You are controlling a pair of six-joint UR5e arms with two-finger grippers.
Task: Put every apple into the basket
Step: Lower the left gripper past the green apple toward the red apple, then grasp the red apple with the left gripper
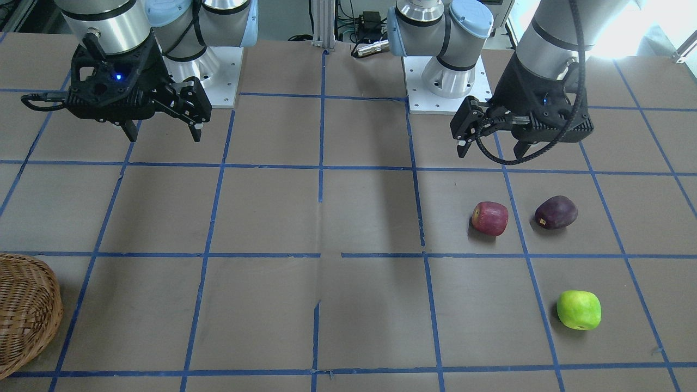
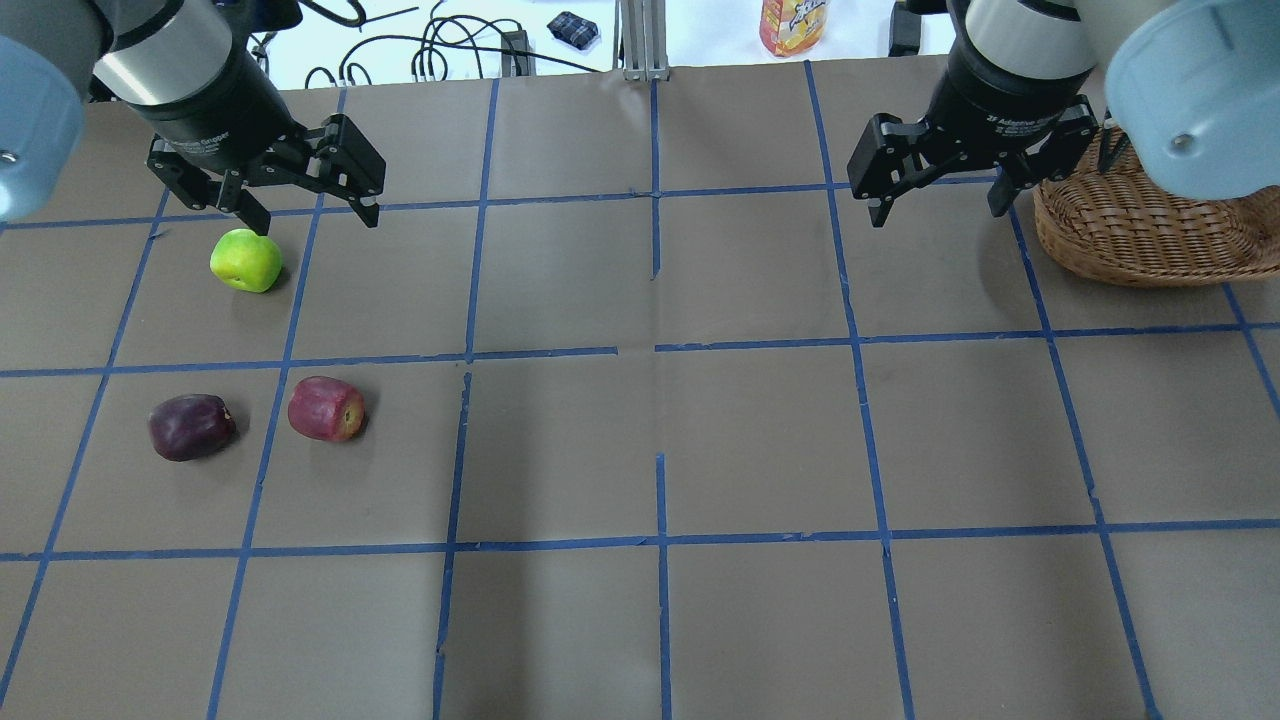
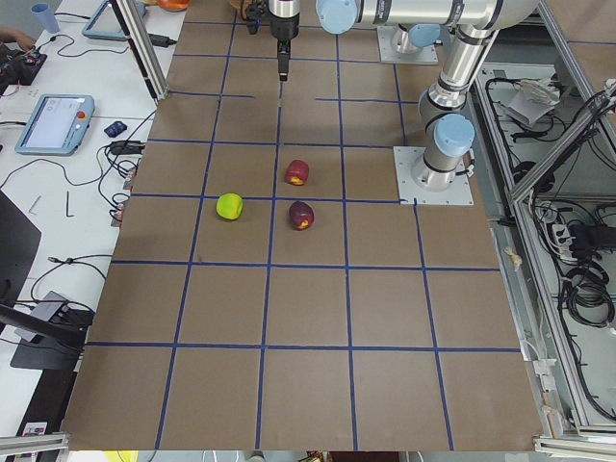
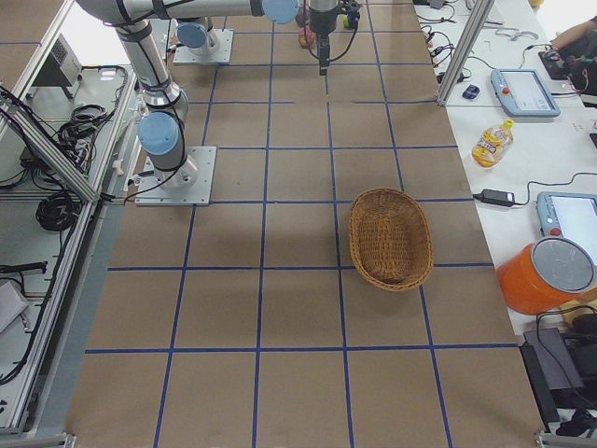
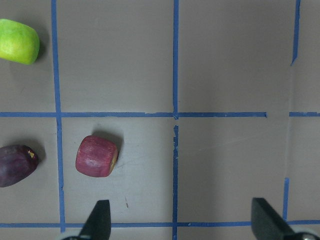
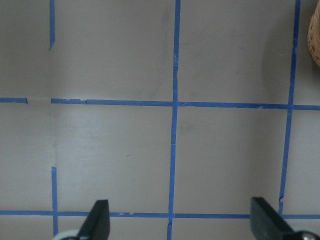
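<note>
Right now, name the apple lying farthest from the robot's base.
The green apple: it lies alone, farther out, while the red apple and the dark purple apple sit side by side, closer in.

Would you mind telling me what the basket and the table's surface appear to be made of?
The basket looks like woven wicker, light brown and matt: interlaced strands show. The table seems covered in matt brown paper or card, judging by its seams and small tears; the grid is probably blue tape.
</note>
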